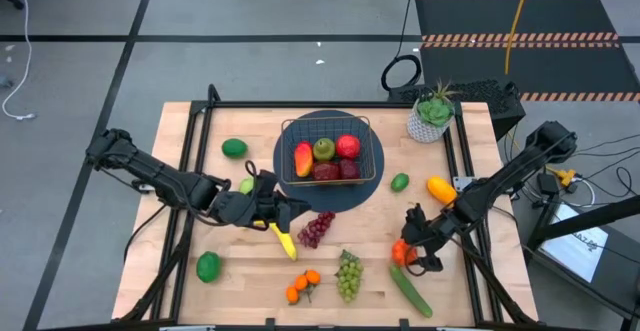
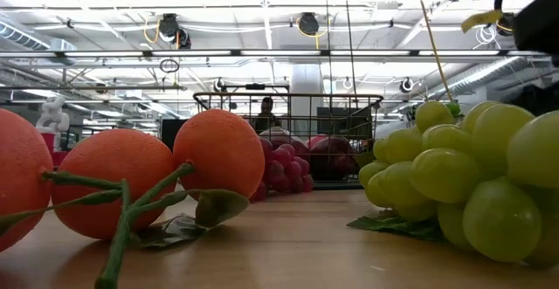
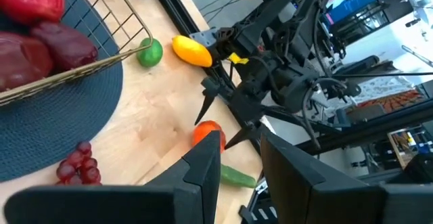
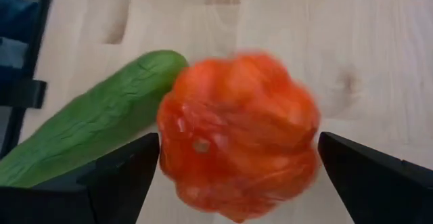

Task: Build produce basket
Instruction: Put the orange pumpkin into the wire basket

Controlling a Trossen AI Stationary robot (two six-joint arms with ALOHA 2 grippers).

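The orange-red pepper (image 4: pixel 238 135) fills centre frame between the right gripper's (image 4: pixel 238 173) spread fingers, so closing comes next; the left gripper (image 1: pixel 281 214) holds nothing.

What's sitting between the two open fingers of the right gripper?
An orange-red pepper sits between the right gripper's spread fingers, with a cucumber beside it; the right wrist view shows this.

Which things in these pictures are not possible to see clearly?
- Left gripper, high view: whether it touches the banana; the arm covers the end.
- Basket, low view: its contents, behind purple grapes.
- Pepper, right wrist view: blurred; contact with the right gripper unclear.
- Cucumber: cut off by the edge.
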